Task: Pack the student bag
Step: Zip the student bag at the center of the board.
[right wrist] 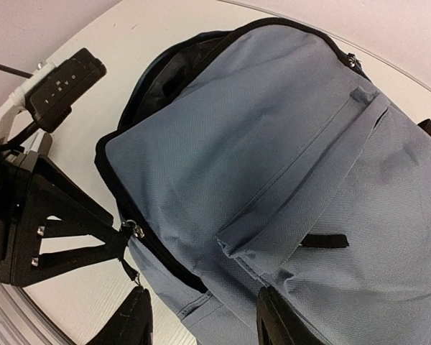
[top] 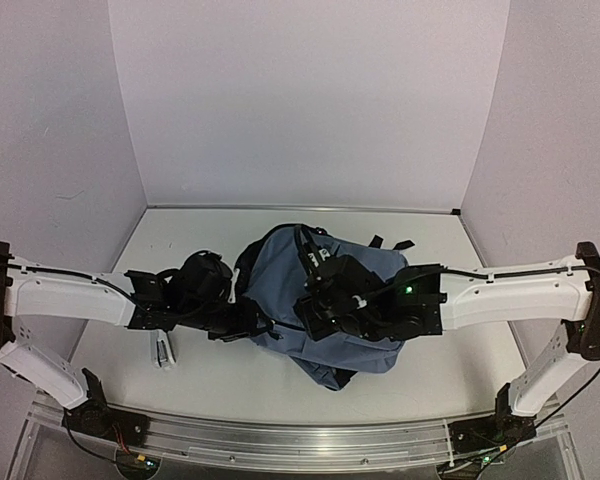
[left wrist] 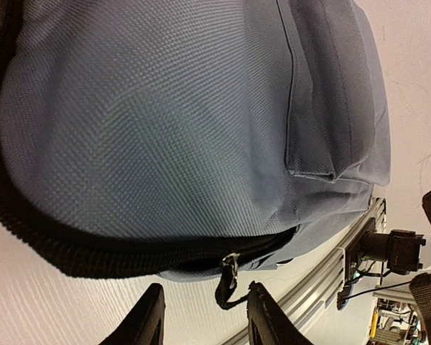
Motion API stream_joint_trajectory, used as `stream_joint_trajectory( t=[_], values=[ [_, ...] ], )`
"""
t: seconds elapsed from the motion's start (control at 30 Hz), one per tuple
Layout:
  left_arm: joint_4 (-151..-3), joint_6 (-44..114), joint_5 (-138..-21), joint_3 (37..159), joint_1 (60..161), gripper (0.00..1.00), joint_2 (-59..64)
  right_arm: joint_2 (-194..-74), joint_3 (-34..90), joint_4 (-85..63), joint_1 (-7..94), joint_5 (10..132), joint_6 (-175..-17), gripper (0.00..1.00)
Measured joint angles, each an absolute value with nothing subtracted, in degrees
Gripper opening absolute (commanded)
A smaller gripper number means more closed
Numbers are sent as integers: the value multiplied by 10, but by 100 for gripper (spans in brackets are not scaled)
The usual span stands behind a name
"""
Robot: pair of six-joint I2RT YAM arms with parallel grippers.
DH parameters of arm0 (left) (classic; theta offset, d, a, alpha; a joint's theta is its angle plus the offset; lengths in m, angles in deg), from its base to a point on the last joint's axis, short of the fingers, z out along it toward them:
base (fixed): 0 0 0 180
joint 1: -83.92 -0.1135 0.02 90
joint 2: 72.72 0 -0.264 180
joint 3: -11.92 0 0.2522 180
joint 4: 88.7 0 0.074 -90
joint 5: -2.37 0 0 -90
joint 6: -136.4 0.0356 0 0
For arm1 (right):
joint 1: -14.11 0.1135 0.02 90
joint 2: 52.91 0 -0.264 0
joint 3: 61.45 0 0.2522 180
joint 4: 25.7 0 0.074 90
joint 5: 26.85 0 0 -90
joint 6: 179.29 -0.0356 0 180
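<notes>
Blue-grey fabric student bag [top: 276,272] lies at middle of table [top: 170,235]. Left gripper [left wrist: 205,291] spread, black zipper pull [left wrist: 228,277] hanging between its fingers. Right gripper [right wrist: 201,295] spread over bag's front.

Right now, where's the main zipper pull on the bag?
Left wrist view, bottom centre: the zipper pull hangs from the lower edge of the student bag, between the spread fingers of the left gripper. Right wrist view shows it at the bag's left edge.

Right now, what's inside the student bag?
The student bag is part unzipped at one side; only dark lining shows in the gap. Any contents are covered by the blue-grey fabric.
</notes>
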State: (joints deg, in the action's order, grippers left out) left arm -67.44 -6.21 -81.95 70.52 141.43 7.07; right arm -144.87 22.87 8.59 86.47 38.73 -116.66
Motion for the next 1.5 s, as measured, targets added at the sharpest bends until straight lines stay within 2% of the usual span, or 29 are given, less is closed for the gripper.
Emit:
stream_joint_trajectory(
  t=[0.13,0.53,0.73,0.87,1.17,1.5],
  values=[
    [-688,-64,-815,705,1416,33,89,-1452,226,84,865,387,-1169,46],
    [-718,-70,-807,705,1417,27,121,-1456,219,84,865,385,-1170,45],
    [-723,-75,-808,706,1417,8,130,-1456,216,83,865,385,-1170,45],
    [-722,-77,-809,707,1417,0,131,-1456,209,73,865,393,-1158,45],
    [-698,-76,-819,707,1417,2,108,-1469,181,10,865,448,-1080,54],
    [-664,-62,-818,707,1417,6,85,-1572,218,-16,865,441,-1003,67]
  ],
)
